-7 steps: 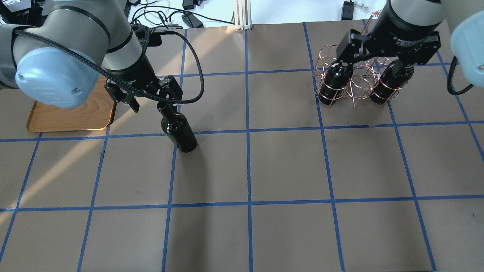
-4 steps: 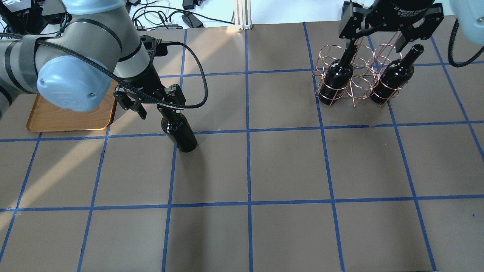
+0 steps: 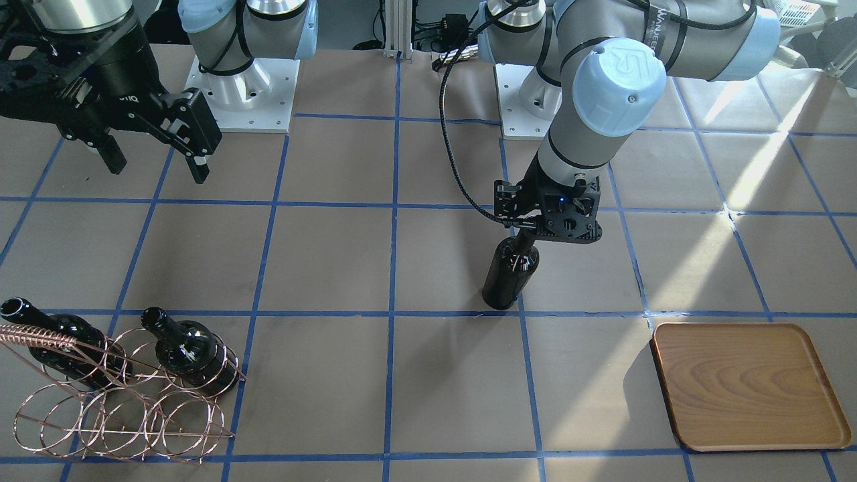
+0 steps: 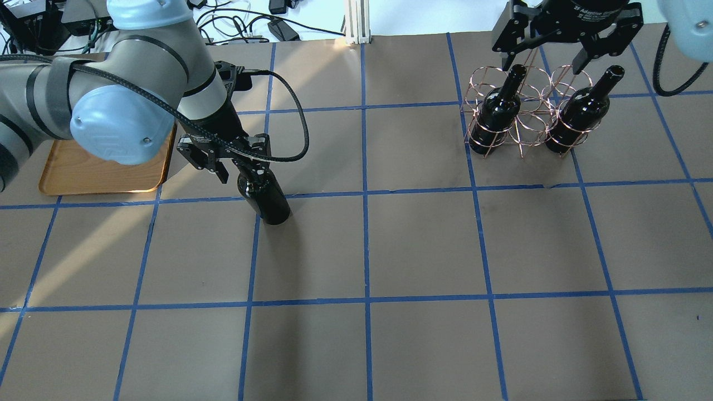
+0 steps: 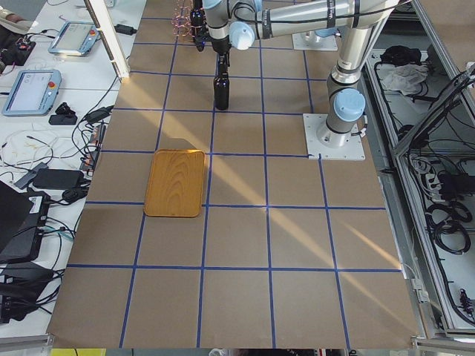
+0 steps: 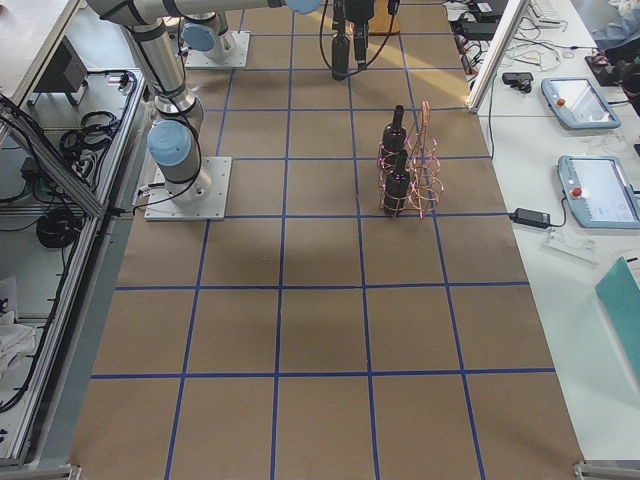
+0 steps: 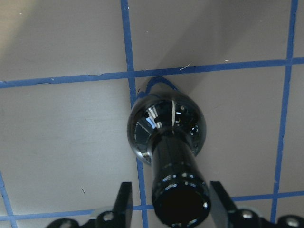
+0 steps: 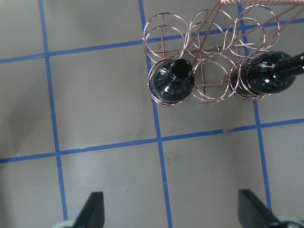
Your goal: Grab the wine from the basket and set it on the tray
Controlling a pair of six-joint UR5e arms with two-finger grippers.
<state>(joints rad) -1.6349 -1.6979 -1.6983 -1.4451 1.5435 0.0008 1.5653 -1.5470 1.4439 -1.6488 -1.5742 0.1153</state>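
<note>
Between tray [image 3: 746, 385] and basket [image 3: 120, 415], wine [image 4: 267, 197] upright; left claw [image 7: 170, 190] astride neck.

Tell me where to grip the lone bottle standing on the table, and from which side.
Grip the bottle by its narrow neck, below the lip, coming straight down: it stands upright and its body looks wider. The left hand straddles that neck, open.

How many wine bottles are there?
3. A first bottle and a second bottle stand in the wire basket; the third bottle stands on the table, neck between the fingers of the open left gripper. None appears hidden.
</note>
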